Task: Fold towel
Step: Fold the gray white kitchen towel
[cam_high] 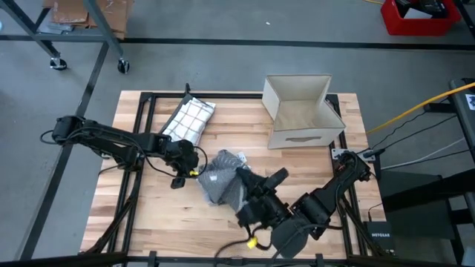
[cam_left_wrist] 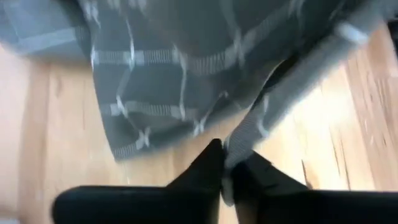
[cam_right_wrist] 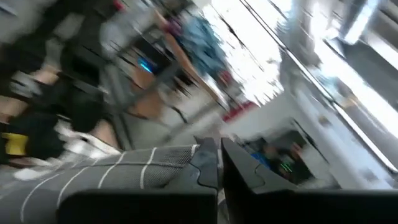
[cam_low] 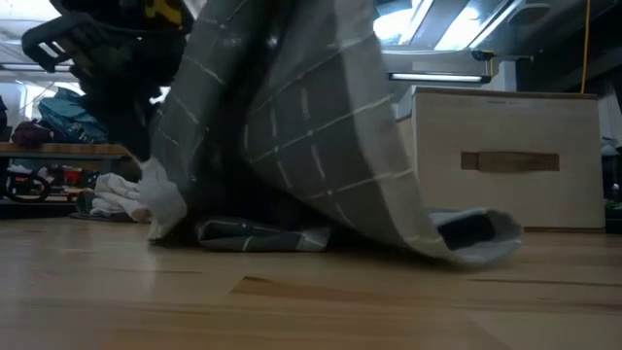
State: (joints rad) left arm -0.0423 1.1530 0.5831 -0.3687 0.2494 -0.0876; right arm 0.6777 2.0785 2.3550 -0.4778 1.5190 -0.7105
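Two dark robot arms work one grey checked towel at the middle of a wooden table, near its front edge. The left gripper sits at the towel's left side, and its wrist view shows the two fingers pressed together on a thin pale edge of the cloth. The right gripper meets the towel from the right; seen from its own wrist, the jaws stand narrow, closed on a fold of the grey fabric with white lines.

From table height, the towel hangs lifted in a tall drape, its lower folds bunched on the boards and one rolled end lying on the tabletop.

A second towel, white with a dark grid, lies folded at the table's back left, apart from the grey one. One open cardboard box stands at the back right, a cut-out handle slot in its front face. Beyond the table, one red bin sits on the floor at the upper right of the overhead view, and a yellow cable runs toward the table's right side.
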